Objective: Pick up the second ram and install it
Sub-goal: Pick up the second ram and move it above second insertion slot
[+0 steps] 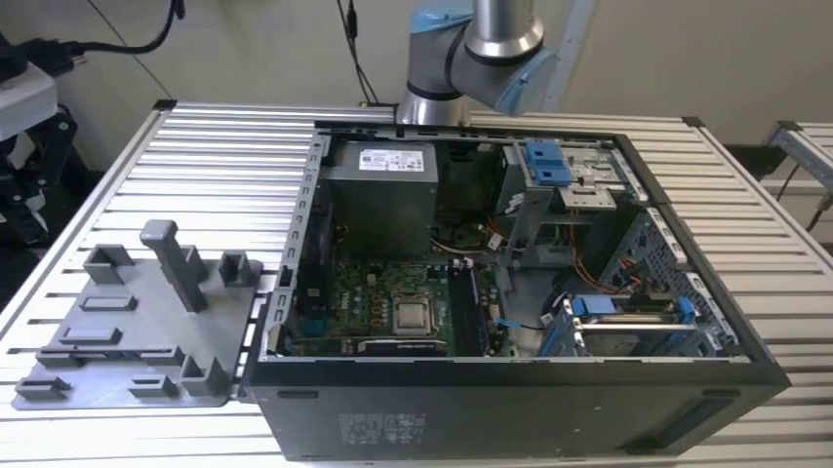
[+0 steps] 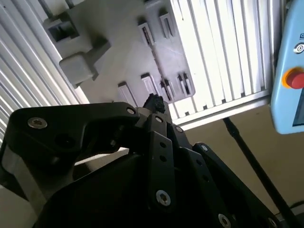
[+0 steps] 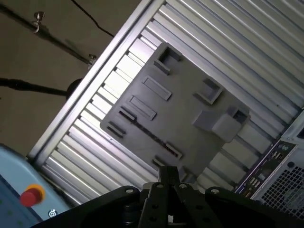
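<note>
First wrist view: second ram (image 3: 148, 132), thin dark strip edge-on in grey holder (image 3: 190, 102); end effector (image 3: 167, 174) tips together.

The desk (image 1: 209, 136) was a pale metal top made of long ribbed slats. Toward the exterior view's left, a flat grey plastic holder plate (image 1: 124, 336) with raised blocks and slots lay on it. Just beside the plate, toward the exterior view's right, an open black computer case (image 1: 521, 419) rested on its side.
</note>
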Available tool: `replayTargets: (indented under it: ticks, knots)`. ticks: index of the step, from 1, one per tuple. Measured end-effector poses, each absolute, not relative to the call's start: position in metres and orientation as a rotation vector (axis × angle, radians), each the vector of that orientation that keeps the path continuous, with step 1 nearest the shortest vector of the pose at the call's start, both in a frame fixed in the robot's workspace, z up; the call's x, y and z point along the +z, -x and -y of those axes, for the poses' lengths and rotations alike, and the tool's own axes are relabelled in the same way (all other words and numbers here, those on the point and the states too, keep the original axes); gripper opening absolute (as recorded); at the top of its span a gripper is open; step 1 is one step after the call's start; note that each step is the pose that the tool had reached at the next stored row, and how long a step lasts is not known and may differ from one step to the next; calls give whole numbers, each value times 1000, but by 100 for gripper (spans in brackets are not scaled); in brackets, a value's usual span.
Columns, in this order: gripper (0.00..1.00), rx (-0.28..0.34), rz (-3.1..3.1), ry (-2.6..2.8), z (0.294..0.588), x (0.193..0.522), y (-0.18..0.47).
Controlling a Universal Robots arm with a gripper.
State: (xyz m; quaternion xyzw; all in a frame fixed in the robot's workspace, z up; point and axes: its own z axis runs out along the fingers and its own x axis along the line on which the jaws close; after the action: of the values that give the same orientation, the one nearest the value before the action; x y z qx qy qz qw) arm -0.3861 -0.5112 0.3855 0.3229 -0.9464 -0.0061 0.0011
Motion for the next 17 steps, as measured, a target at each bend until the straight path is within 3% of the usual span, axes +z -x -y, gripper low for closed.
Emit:
replayTargets:
  ticks: [17]
  knots:
    - [11,-2,2807,-1395,506,383,386]
